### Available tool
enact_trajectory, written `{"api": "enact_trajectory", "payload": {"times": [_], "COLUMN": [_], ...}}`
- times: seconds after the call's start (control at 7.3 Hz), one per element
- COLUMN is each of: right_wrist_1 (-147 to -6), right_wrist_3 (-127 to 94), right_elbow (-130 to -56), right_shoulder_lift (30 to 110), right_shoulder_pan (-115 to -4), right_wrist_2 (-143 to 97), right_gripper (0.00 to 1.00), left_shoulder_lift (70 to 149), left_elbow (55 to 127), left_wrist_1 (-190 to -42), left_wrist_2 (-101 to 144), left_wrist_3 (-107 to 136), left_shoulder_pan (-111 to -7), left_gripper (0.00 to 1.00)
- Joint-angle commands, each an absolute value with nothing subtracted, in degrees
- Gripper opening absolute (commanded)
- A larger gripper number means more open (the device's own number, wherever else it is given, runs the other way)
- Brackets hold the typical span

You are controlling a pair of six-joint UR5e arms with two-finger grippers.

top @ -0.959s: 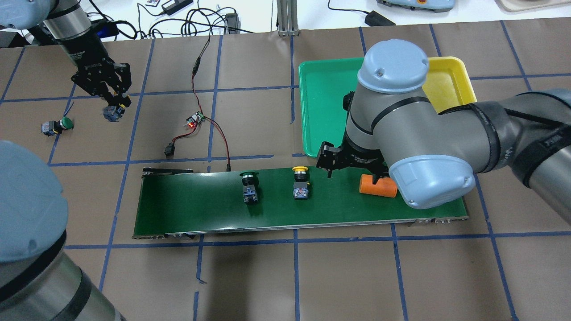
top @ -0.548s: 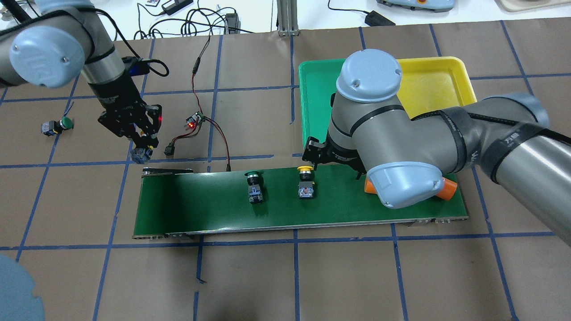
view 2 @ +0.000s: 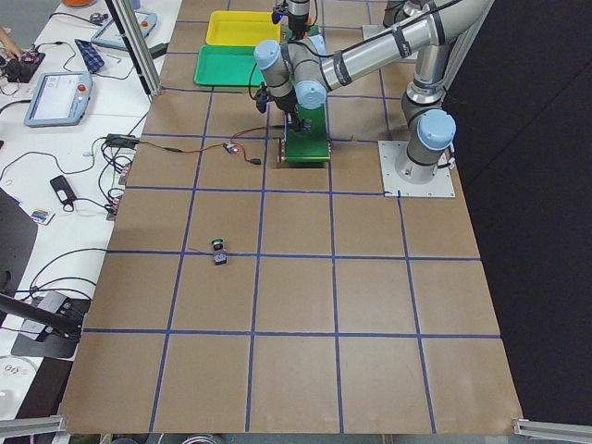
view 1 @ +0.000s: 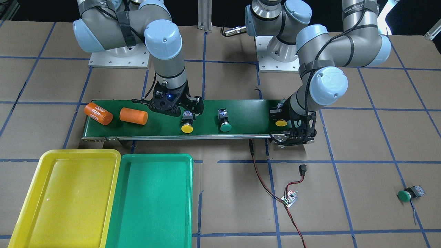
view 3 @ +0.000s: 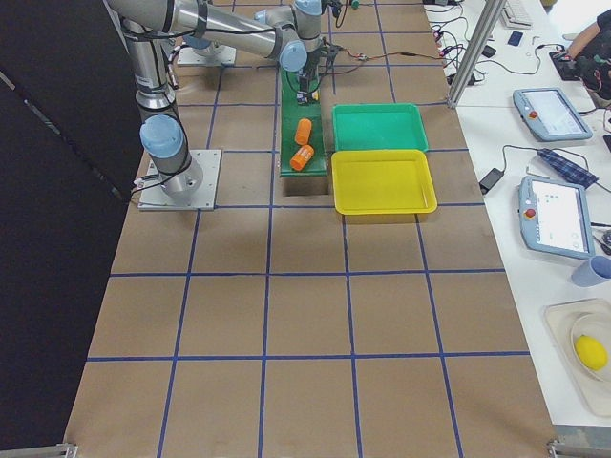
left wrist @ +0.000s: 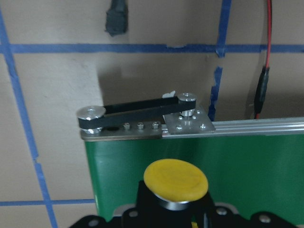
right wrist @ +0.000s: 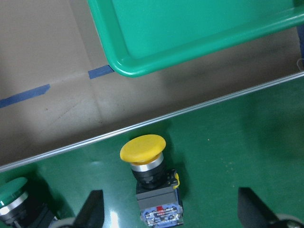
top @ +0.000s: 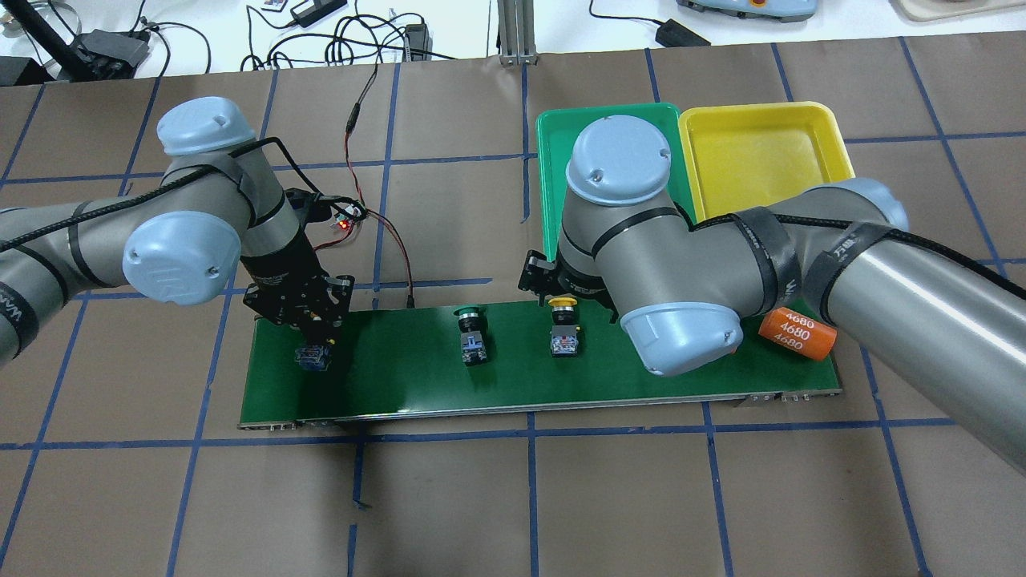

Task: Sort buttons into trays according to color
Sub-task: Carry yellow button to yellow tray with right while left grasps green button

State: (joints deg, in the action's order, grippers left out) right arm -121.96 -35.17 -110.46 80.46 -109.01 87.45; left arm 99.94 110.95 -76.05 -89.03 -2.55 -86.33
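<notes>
**Four buttons, two trays**

Your left gripper point(top: 314, 338) clamps one yellow button point(left wrist: 175, 179), mushroom-capped, over the belt point(view 1: 248, 117) end. Your right gripper point(right wrist: 173, 211) gapes astride the second yellow point(right wrist: 142, 148) on the belt, beside one green point(view 1: 225, 127). The other green point(view 1: 403, 195) lies off-belt. Two glossy trays, yellow tray point(view 1: 69, 199) and green tray point(view 1: 155, 199), sit near the belt.

On the conveyor belt point(top: 385, 385) we see one wide open stretch, between the left gripper point(top: 317, 340), closed round its gripped yellow button point(view 1: 280, 123) at the left end, and the green button point(top: 473, 343) mid-belt. Rightward it tightens: the free yellow button point(top: 563, 324) stands between the spread fingers point(right wrist: 94, 211) of the right gripper point(right wrist: 171, 194). Two orange cylinders point(view 1: 133, 116) crowd the belt's right end. Just past the far edge sits the green tray point(top: 545, 176), with the yellow tray point(top: 765, 112) just beside it on the right — both open from above. Far-left of the belt, wires point(top: 393, 240) and a small board point(top: 345, 220) clutter the table point(top: 641, 497).
</notes>
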Motion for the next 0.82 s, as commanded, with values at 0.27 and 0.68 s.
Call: {"api": "enact_trajectory", "payload": {"times": [0.27,0.68], "right_wrist_1": [-122.52,-120.95], "right_wrist_3": [-39.81,-41.22], "right_elbow": [-113.55,-112.5], "right_shoulder_lift": [77.26,76.64], "right_shoulder_pan": [-108.9,-108.81], "right_wrist_2": [87.63,87.71], "right_gripper": [0.82,0.0], "left_shoulder_lift": [98.27,105.25], "left_elbow": [110.4,90.34], "left_wrist_1": [-73.21,-81.72], "left_wrist_2": [-88.86,-89.21], "left_wrist_3": [-2.28,-22.73], "left_shoulder_pan": [-86.93,-71.69], "left_gripper": [1.0,1.0]}}
